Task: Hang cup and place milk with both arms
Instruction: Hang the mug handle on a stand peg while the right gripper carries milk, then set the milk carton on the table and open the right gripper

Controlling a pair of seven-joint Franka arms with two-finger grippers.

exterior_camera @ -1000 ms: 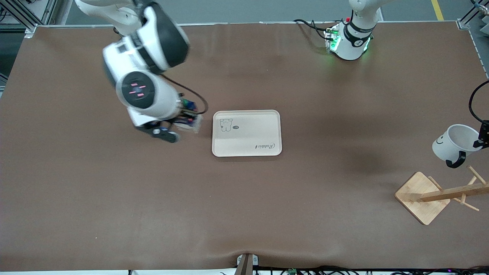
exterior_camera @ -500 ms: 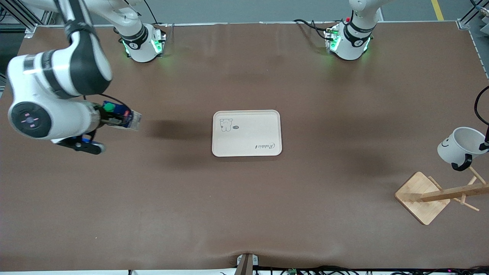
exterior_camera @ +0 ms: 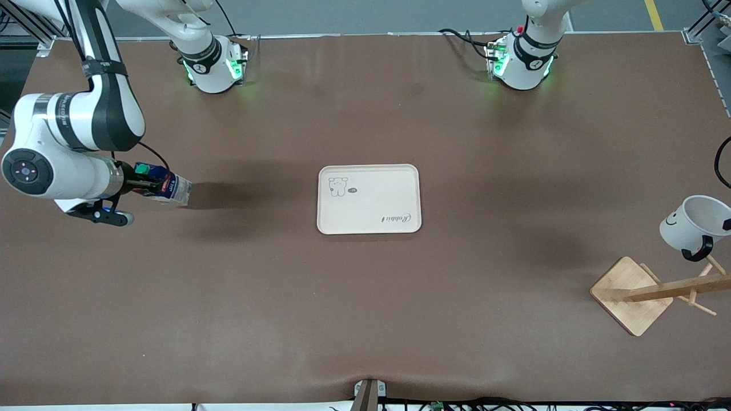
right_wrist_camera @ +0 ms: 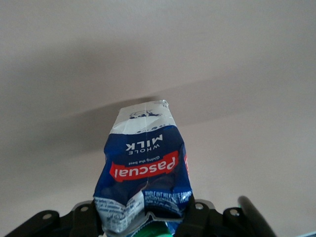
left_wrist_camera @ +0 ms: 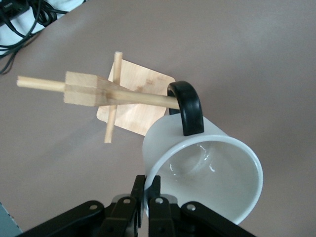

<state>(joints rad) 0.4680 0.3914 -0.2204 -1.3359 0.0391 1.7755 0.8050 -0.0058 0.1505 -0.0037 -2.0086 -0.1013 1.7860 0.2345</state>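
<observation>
The right hand (exterior_camera: 143,181) is closed on the milk (exterior_camera: 165,187), gripping the carton near its green cap (exterior_camera: 141,169). The carton lies on its side in the grip, its pale lower end pointing away from the hand toward the tray (exterior_camera: 369,198). Hand and carton hang over bare bench (exterior_camera: 365,319) at the right arm's end, well apart from the tray. In the right wrist view the fingers (right_wrist_camera: 86,217) press the crumpled blue sides of the carton (right_wrist_camera: 145,168), and the label reads inverted.

The left hand (left_wrist_camera: 147,197) is closed on the rim of the cup (left_wrist_camera: 207,173); in the front view this hand lies almost wholly past the picture's edge. The cup (exterior_camera: 694,224) is tilted, its mouth turned up toward the front camera and its black handle (exterior_camera: 698,251) on the side away from the hand. It hangs over the rack (exterior_camera: 657,291) at the left arm's end of the bench. In the left wrist view a rack peg (left_wrist_camera: 143,100) reaches the handle loop (left_wrist_camera: 187,106); whether it passes through cannot be told. The rack's base (exterior_camera: 628,294) sits flat on the bench.
</observation>
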